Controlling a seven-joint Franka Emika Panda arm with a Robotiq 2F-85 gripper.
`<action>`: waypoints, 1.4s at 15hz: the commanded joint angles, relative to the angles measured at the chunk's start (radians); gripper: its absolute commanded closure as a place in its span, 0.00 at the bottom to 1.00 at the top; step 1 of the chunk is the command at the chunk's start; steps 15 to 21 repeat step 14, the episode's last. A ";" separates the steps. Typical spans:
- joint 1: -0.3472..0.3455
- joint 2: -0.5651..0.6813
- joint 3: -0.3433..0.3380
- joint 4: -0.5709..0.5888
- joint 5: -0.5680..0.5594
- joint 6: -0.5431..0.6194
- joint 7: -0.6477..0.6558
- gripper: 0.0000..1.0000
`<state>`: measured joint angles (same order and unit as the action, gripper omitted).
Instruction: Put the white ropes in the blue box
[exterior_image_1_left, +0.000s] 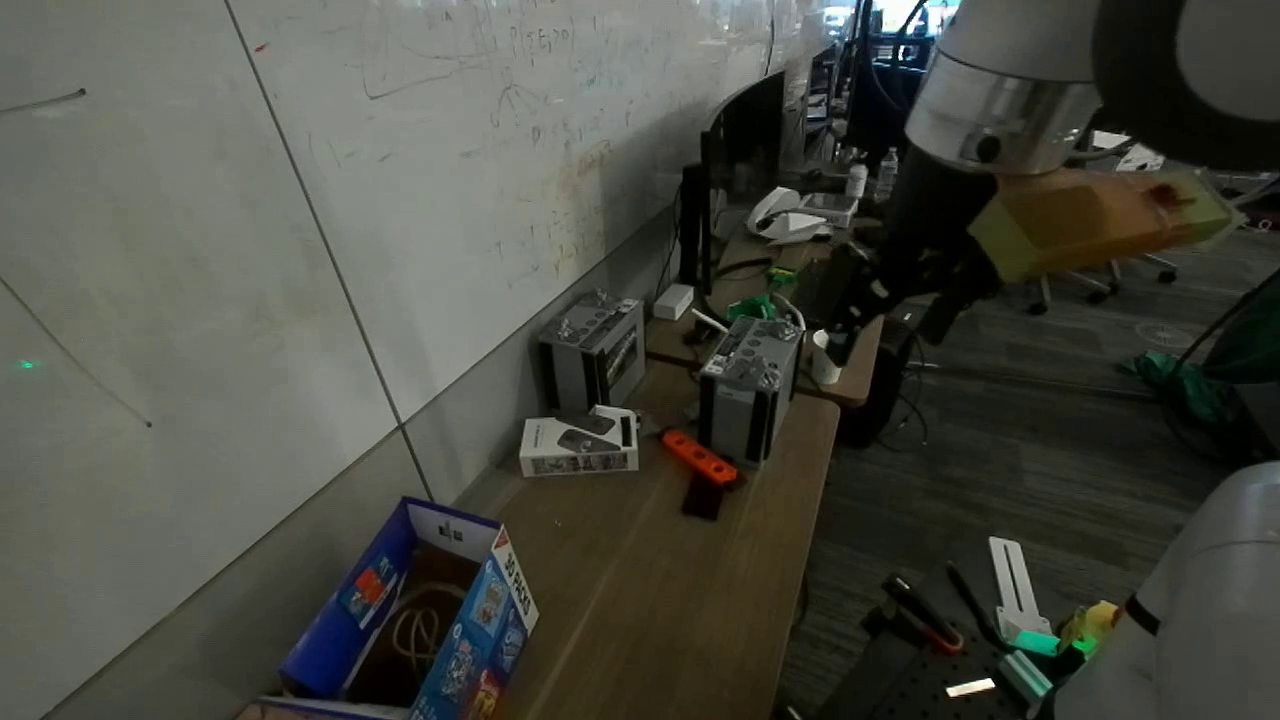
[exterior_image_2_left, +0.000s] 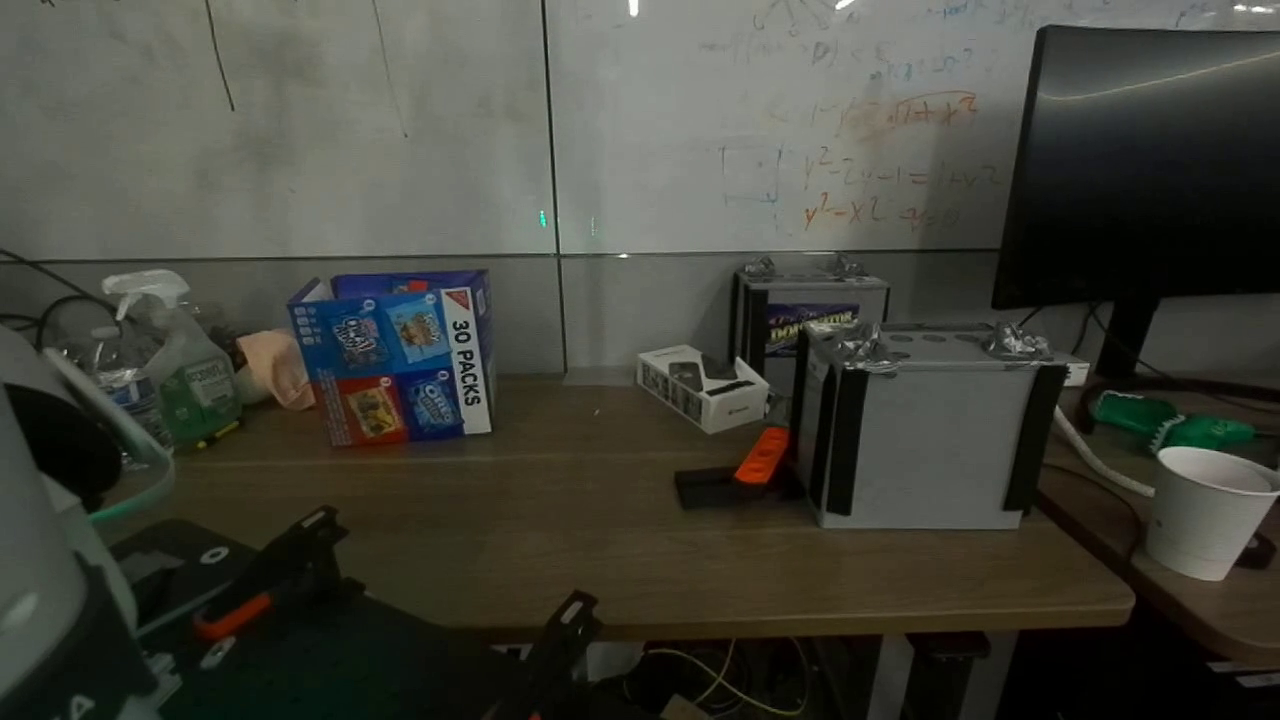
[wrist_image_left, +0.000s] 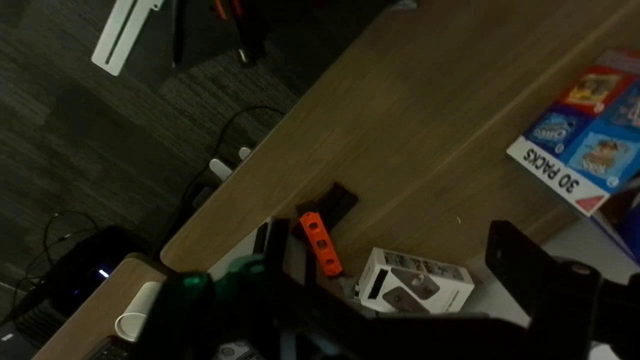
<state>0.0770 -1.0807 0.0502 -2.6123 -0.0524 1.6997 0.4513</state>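
the white rope (exterior_image_1_left: 418, 632) lies inside the blue box (exterior_image_1_left: 475, 640), in loose curly loops on the brown bottom; i cannot tell whether it is one piece or several. the blue box stands upright on the wooden table (exterior_image_2_left: 580, 560), near the whiteboard (exterior_image_1_left: 300, 200), with its top uncovered and the words "30 packs" printed on a white strip. the gripper (wrist_image_left: 392, 245) is released: in the wrist view its two fingers are spread wide apart, and in the gap the table and a white carton (wrist_image_left: 415, 282) are seen beyond. in an exterior view the gripper (exterior_image_1_left: 888, 338) is raised in the air, well apart from the blue box.

on the table, the white carton lies near an orange bar (wrist_image_left: 321, 245) with holes. this bar is slanted, and it is just beside a black block (wrist_image_left: 340, 202); whether they touch, i cannot say. a front grey box (exterior_image_2_left: 935, 440) and a rear grey box (exterior_image_1_left: 597, 350) stand close by, upright. on the next table (exterior_image_2_left: 1215, 620) are a paper cup (exterior_image_2_left: 1205, 515) and a dark monitor (exterior_image_2_left: 1150, 170). in an exterior view, a spray bottle (exterior_image_2_left: 190, 370) stands near the blue box.
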 joint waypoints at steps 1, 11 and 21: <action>-0.015 -0.119 -0.014 -0.078 -0.017 -0.084 -0.228 0.00; -0.017 -0.120 0.009 -0.136 0.002 -0.119 -0.386 0.00; -0.016 -0.120 0.011 -0.139 0.014 -0.142 -0.385 0.00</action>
